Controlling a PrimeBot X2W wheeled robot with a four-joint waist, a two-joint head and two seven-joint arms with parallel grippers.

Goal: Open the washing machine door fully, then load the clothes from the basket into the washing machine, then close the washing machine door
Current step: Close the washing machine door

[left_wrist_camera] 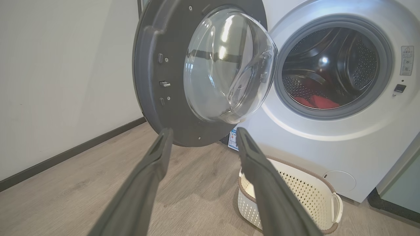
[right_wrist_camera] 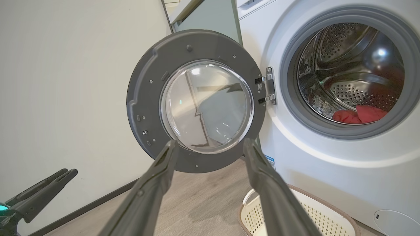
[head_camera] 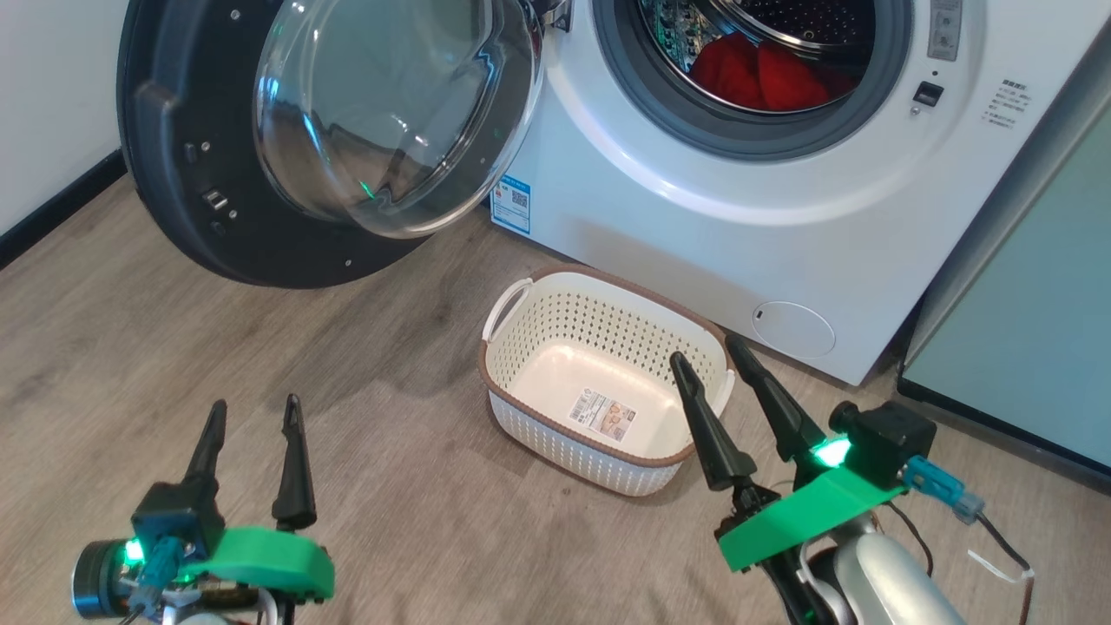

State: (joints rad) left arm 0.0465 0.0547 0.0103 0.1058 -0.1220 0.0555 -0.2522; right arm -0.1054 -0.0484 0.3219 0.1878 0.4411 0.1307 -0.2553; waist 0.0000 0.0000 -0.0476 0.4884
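1. Left claw (head_camera: 255, 402) and right claw (head_camera: 705, 349) gape, empty.
2. The door (head_camera: 165, 200) hangs open ahead of the left claw; clothes (head_camera: 764, 76) lie in the machine (head_camera: 660, 217) beyond the right claw.
3. The door seems rigid and slick: push the rim's free edge.

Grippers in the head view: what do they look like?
The left gripper and right gripper each have two long dark tapered fingers, a bright green plate, a green light and a blue connector. The right forearm is silvery.
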